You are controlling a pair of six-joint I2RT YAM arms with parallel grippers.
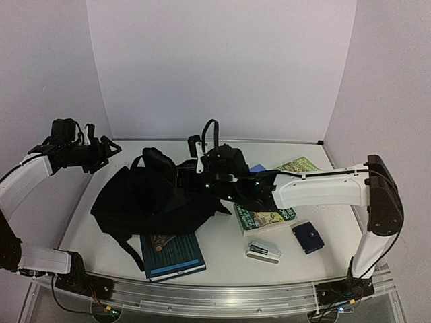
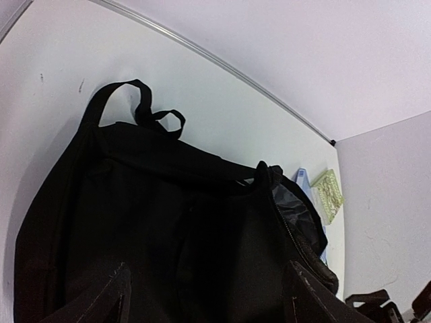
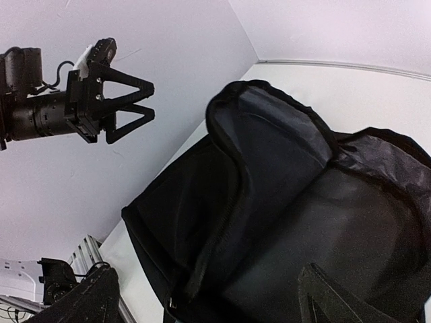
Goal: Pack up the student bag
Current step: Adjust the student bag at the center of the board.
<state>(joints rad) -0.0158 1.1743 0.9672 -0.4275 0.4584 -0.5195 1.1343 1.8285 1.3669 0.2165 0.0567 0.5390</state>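
Note:
The student bag is a large black backpack lying at the table's centre-left, its mouth facing right. In the right wrist view its zipper edge and grey lining show. My right gripper is open and empty right at the bag's mouth; in its own view the fingers straddle the opening. My left gripper is open and empty, raised above the bag's far-left end. It also shows in the right wrist view, and its own view looks down on the bag.
A teal book lies at the front beside the bag. A green book lies right of the bag, another green book and a blue item farther back. A stapler and a dark blue pouch lie front right.

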